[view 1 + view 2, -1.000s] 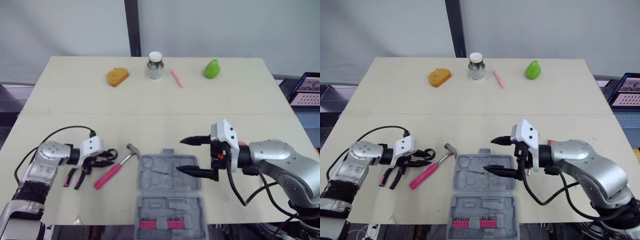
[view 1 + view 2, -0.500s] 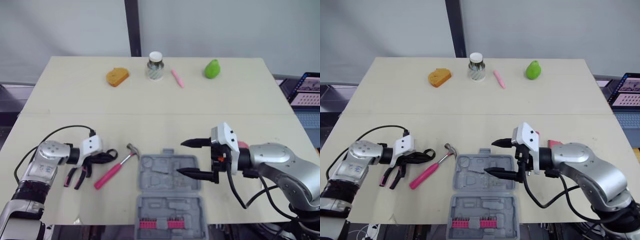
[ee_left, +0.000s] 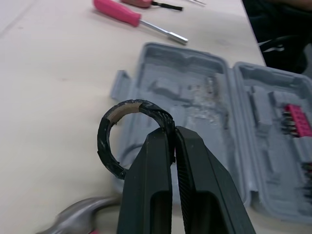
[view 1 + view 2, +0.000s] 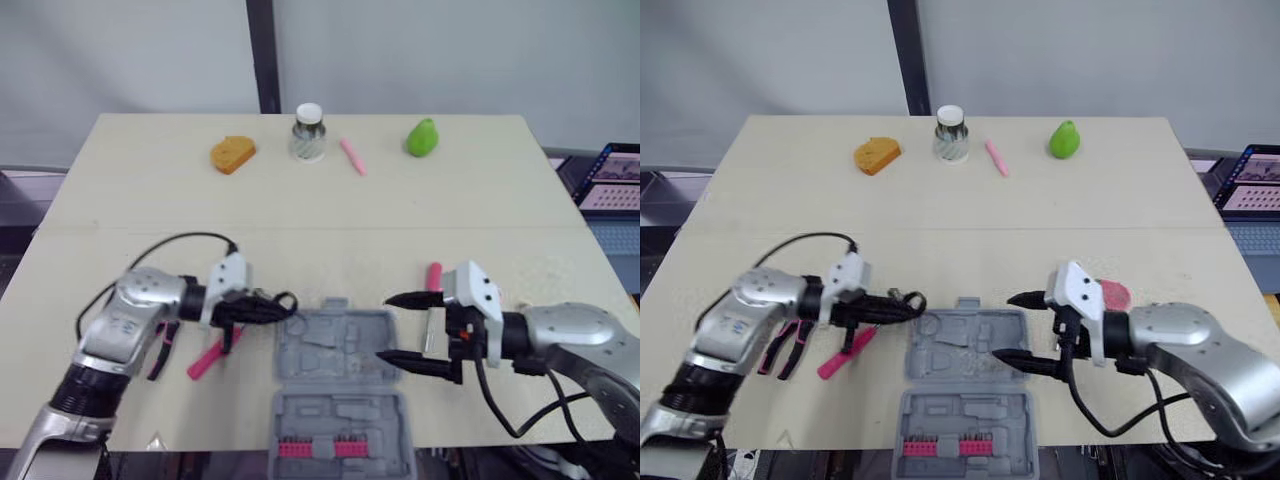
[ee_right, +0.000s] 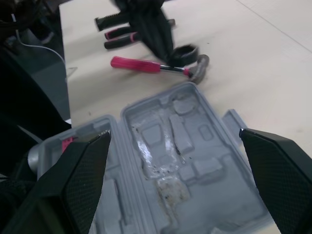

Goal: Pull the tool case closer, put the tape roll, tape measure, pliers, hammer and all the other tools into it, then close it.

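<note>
The left gripper [image 3: 173, 134], pinched shut on the rim of the tape roll [image 3: 138, 105], holds it just ahead of its fingertips over the near edge of the open tool case [image 3: 195, 97], likely for release inside, while the right gripper [image 4: 1003, 325] beyond stands wide and empty.

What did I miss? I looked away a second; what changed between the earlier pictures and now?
The left end effector, shut on the black tape roll, swung right and now holds it by the left edge of the open grey plastic tool case. The right end effector, open, drew back rightward off the case. The case, pink-handled hammer and black-and-pink pliers stayed put.
</note>
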Motion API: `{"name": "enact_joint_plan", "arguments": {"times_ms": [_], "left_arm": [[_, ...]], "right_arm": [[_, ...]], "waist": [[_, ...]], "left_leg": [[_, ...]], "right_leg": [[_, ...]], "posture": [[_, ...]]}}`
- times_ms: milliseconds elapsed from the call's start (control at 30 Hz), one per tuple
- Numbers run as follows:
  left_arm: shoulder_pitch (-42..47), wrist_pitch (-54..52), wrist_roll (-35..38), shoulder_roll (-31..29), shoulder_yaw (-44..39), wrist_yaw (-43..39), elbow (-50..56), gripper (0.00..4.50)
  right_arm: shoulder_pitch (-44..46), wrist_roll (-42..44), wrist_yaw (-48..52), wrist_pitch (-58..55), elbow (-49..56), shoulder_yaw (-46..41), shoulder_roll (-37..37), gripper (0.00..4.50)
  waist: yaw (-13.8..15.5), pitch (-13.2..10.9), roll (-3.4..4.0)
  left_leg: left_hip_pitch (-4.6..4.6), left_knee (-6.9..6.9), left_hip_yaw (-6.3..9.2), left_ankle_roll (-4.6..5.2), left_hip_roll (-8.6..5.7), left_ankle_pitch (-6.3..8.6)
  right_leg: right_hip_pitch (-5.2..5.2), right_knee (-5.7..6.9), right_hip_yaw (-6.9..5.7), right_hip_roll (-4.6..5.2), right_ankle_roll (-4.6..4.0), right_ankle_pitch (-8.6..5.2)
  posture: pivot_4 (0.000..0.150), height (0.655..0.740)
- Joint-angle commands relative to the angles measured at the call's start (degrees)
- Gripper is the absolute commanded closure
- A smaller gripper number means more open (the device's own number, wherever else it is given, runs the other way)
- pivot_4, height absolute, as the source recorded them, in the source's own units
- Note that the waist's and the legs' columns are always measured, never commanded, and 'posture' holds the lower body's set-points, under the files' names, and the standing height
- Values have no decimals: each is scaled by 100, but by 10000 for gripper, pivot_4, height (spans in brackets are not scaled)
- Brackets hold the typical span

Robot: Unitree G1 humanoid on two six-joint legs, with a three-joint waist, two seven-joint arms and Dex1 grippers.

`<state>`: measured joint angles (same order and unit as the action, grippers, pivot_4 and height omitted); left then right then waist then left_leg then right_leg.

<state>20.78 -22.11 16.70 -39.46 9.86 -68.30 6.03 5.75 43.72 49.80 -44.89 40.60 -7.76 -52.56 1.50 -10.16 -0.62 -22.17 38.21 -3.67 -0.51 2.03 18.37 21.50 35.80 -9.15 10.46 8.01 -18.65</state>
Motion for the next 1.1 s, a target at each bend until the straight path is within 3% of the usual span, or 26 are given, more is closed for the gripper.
{"name": "enact_joint_plan", "arguments": {"times_ms": [33,467,1100], "left_arm": [[25,196,-246,31,199,84,-8,43953],[255,540,-938,229,758,179,-599,43953],[386,599,-1258,265,825,268,-746,43953]], "right_arm": [[-177,151,53,45,274,-492,-190,0],[-501,165,-75,121,396,-835,-230,0],[-545,229,-209,200,464,-788,-146,0]], "waist": [[14,0,-1],[18,0,-1],[18,0,-1]], "left_leg": [[0,2,0,0,0,0],[-1,4,0,1,-1,0],[-1,5,0,1,-1,0]], "right_leg": [[-1,0,0,0,0,0],[-4,-4,0,0,0,0],[-4,-4,-1,0,0,0]], "posture": [[1500,7400],[1500,7400],[1500,7400]]}}
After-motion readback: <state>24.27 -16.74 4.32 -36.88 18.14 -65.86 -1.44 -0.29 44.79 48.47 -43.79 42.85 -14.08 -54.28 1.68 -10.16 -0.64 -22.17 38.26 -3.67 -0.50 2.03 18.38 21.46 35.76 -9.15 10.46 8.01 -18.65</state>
